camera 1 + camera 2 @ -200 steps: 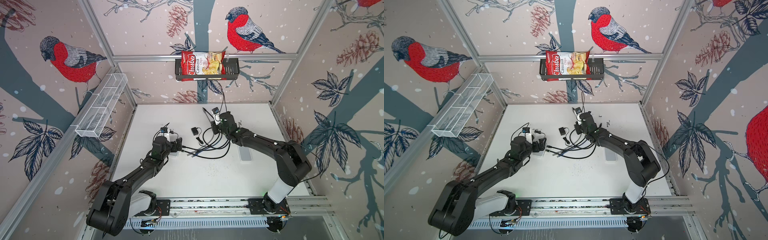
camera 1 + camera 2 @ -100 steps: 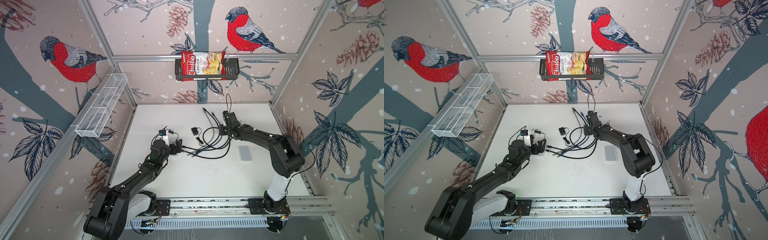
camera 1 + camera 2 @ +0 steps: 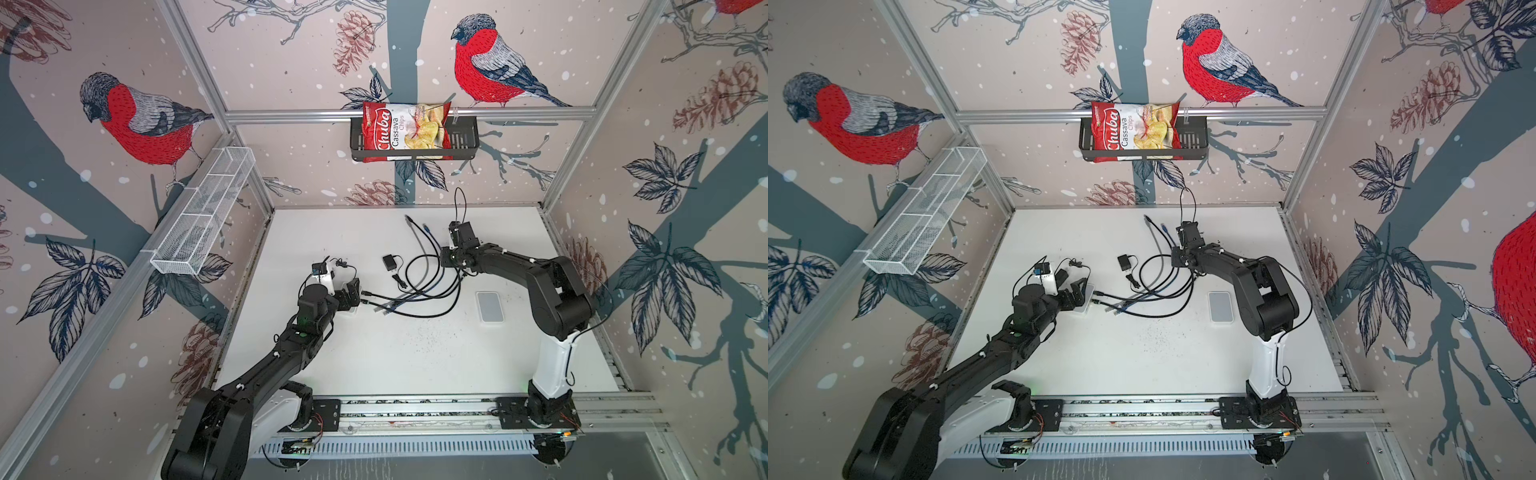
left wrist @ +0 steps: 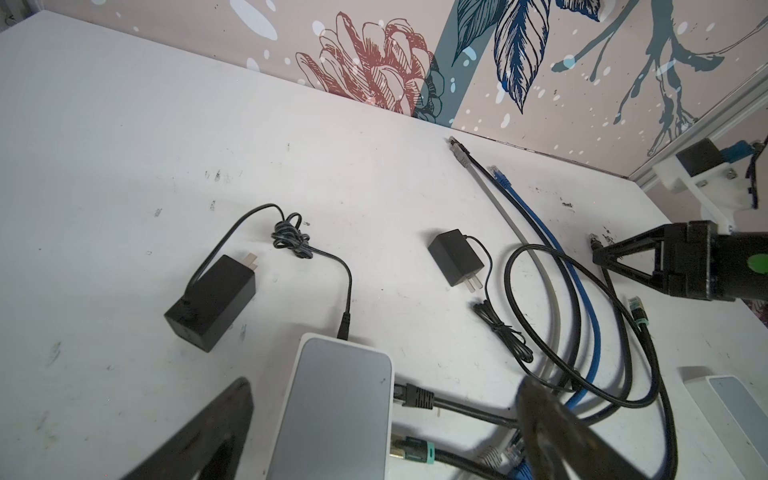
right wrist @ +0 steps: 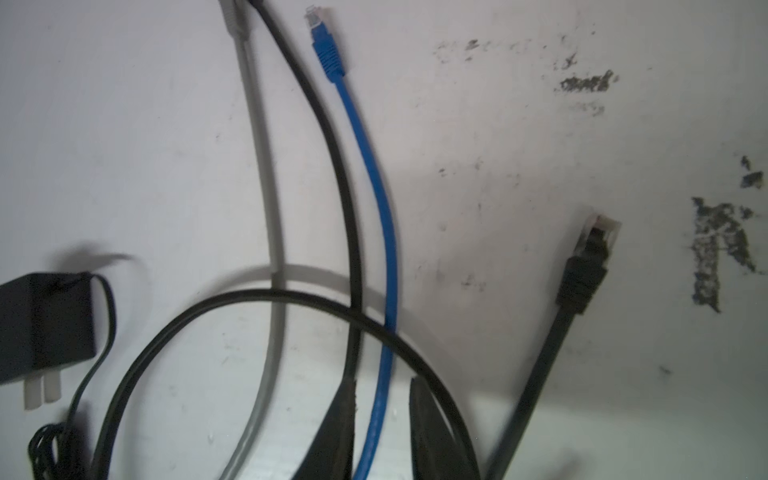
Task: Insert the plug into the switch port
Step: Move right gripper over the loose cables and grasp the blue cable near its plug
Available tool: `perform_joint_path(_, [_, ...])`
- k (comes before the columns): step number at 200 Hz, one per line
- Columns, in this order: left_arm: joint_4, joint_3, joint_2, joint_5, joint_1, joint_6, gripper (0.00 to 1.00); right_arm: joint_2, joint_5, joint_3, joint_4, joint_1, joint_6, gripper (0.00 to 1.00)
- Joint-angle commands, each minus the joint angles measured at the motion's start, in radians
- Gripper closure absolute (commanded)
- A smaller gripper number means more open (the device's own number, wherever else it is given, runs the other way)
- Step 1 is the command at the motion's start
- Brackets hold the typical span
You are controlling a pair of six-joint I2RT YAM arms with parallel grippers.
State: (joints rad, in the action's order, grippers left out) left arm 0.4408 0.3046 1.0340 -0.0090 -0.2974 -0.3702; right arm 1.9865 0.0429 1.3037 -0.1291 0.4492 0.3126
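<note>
Left wrist view has my left claw [image 4: 384, 399] spread wide astride the switch [image 4: 332, 415], I judge to brace it, while my right claw [image 5: 382, 378] sits narrowed about the blue cable [image 5: 386, 232], gripping or not I cannot tell, near the loose black plug [image 5: 598, 239] on the table [image 5: 498, 124].

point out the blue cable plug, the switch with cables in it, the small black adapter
blue cable plug [image 5: 327, 56], right wrist view, on its blue boot
switch [image 4: 332, 411], left wrist view, on its grey top
small black adapter [image 4: 455, 257], left wrist view, middle of its body

bird-print walls [image 3: 291, 62] (red bullfinches [image 3: 486, 62]), white tabletop [image 3: 415, 365]
</note>
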Motion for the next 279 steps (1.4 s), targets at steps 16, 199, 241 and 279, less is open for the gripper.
perform_joint_path(16, [0.009,-0.01,-0.006,-0.014,0.0,-0.007,0.03,0.078,-0.012,0.083,0.015,-0.02,0.009,0.75])
perform_joint_path(199, [0.041,-0.018,0.001,0.001,0.001,0.013,0.03,0.185,0.247,0.219,-0.062,0.012,-0.048,1.0])
perform_joint_path(241, [0.031,-0.02,-0.001,0.01,0.001,0.02,0.03,0.04,0.375,0.209,-0.039,0.005,-0.072,1.0])
perform_joint_path(279, [0.043,-0.039,-0.019,0.002,0.001,0.018,0.03,-0.067,0.473,0.199,-0.047,0.006,-0.093,1.0])
